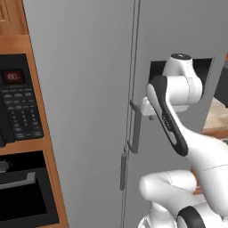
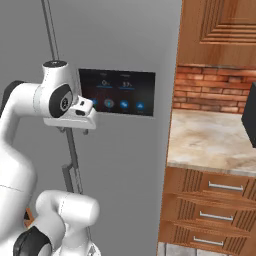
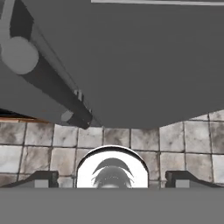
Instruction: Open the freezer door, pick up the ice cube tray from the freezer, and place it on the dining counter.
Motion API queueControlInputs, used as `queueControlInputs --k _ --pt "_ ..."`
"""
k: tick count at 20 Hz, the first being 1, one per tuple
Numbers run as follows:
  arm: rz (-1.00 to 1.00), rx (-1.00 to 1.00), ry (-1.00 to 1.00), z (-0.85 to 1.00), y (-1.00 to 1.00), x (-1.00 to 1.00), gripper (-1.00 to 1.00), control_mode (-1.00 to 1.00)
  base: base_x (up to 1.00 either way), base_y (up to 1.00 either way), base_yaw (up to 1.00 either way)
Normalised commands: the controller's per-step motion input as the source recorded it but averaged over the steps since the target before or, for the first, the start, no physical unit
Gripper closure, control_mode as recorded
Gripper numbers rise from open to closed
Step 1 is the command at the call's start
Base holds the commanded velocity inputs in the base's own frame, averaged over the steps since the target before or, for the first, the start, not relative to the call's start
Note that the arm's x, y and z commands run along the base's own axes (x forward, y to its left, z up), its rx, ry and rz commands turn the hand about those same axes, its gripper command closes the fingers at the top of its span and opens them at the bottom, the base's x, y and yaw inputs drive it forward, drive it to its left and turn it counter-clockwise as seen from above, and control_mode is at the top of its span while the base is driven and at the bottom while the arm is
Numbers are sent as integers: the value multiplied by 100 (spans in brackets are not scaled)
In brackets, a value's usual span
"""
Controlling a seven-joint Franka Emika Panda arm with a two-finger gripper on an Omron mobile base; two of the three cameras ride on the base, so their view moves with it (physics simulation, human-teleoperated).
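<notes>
The freezer door is the tall plain grey panel left of the seam, and it stands shut. It also fills the left edge of the right base view as the freezer door. Long grey bar handles run beside the seam. My gripper hangs just in front of these bars at mid height, pointing down. In the hand view the gripper is open with nothing between its fingertips, and the handle bars lie off to the upper left. The ice cube tray is hidden and the dining counter is out of view.
The neighbouring grey door carries a black display panel. A black microwave and oven sit in wooden cabinetry to the left. To the right are a marbled wall counter over wooden drawers and a brick wall. Tiled floor lies below.
</notes>
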Motion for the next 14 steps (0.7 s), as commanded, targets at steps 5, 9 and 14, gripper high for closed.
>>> queueControlInputs --k 5,9,14 --pt "0 0 0 -4 -2 -25 -100 100 -17 -21 0" --pt "0 0 0 0 0 0 -100 100 -10 -68 0" --pt "0 0 0 0 0 0 -100 100 0 -31 0"
